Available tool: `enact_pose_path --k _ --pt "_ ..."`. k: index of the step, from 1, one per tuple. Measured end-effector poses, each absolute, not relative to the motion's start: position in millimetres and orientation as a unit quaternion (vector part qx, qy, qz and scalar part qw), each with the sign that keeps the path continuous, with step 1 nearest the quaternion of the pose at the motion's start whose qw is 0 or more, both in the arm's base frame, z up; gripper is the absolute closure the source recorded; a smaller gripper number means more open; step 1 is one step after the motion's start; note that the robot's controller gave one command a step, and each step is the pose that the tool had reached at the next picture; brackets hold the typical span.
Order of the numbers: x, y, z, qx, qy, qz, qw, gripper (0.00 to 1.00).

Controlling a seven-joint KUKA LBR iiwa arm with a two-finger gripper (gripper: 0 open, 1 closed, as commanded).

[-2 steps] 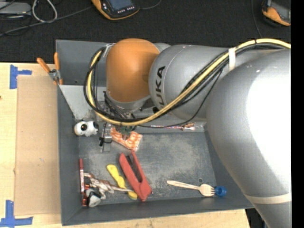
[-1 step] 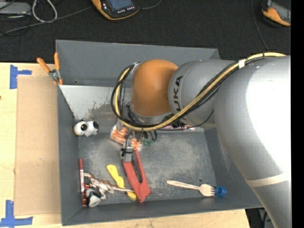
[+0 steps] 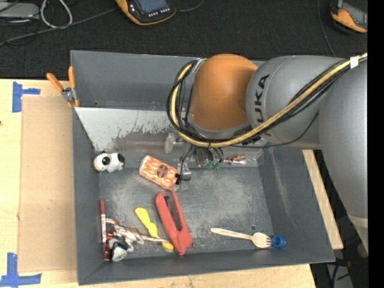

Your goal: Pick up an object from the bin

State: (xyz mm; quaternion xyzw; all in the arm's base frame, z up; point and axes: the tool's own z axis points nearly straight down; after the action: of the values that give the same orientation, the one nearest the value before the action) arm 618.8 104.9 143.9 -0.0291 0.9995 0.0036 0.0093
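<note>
A single camera looks down into the grey metal bin (image 3: 289, 185) from above and somewhat to one side, near enough that the bin spans most of the frame. The tilt shows the inner face of the far wall (image 3: 120, 83) at the top, while the near wall (image 3: 198, 269) is a thin band at the bottom. The robot arm (image 3: 300, 101) enters from the right, between lens and bin, covering the upper middle of the floor. Beyond the far rim, a black surface (image 3: 240, 17) strewn with cables (image 3: 54, 8) runs along the top edge.
</note>
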Motion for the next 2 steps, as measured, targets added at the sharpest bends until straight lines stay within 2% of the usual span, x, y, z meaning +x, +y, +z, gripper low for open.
enact_pose_path --k 1,2 --pt "615.9 116 103 0.055 0.998 0.003 0.001 0.00" --pt "614.6 144 70 0.109 0.994 0.006 0.007 0.00"
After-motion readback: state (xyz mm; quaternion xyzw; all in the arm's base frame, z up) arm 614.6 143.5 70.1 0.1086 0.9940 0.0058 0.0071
